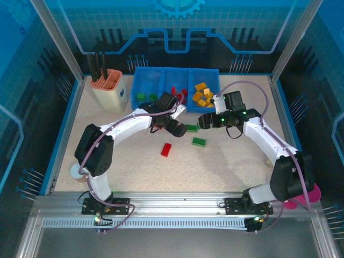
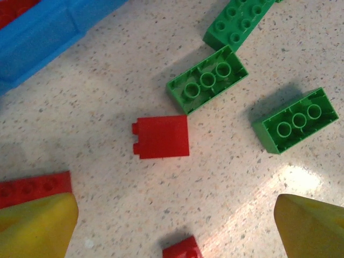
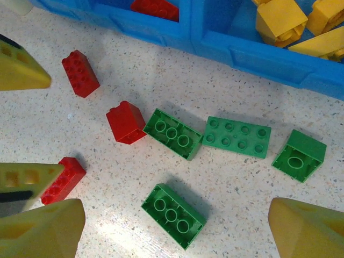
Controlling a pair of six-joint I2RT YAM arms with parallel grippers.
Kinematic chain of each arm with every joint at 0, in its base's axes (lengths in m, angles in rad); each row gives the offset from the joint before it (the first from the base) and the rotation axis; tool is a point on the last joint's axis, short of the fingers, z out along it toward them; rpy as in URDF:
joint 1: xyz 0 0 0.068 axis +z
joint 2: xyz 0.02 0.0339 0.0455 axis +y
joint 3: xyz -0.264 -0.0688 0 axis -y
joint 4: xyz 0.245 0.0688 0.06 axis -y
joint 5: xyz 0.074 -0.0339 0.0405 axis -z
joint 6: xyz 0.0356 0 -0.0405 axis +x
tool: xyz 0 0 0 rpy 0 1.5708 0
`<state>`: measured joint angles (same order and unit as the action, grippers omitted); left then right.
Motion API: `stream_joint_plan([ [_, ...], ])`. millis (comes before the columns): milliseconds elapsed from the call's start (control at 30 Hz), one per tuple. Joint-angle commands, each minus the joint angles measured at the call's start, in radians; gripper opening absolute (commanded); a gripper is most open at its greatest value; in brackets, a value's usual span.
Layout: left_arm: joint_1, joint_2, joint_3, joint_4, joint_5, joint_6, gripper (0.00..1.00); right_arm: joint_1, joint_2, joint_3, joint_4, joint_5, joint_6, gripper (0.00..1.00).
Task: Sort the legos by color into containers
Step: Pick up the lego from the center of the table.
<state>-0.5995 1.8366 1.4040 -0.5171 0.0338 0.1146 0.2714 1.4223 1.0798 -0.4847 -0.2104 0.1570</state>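
Hovering low over the counter [image 1: 226,166] with left end effector [image 2: 177,226] released and empty, jaws wide, a red lego [image 2: 161,137] just ahead, likely the next pick. Right end effector [image 3: 174,231] likewise released, poised over 4 loose green legos [image 3: 236,137]. Sorted by colour in the tray [image 1: 161,75] just beyond: green left, red middle, yellow right.
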Motion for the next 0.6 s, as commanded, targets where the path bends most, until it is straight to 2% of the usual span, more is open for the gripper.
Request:
stream_joint_plan([
  [0, -0.017, 0.050, -0.006, 0.064, 0.014, 0.007, 0.95, -0.010, -0.040, -0.001, -0.040, -0.007, 0.004, 0.89],
  [300, -0.031, 0.182, 0.049, 0.094, -0.027, 0.017, 0.93, -0.011, -0.080, -0.033, -0.049, 0.023, 0.002, 0.90],
  [567, -0.033, 0.289, 0.145, 0.063, -0.032, 0.007, 0.82, -0.012, -0.089, -0.039, -0.056, 0.039, -0.007, 0.91],
])
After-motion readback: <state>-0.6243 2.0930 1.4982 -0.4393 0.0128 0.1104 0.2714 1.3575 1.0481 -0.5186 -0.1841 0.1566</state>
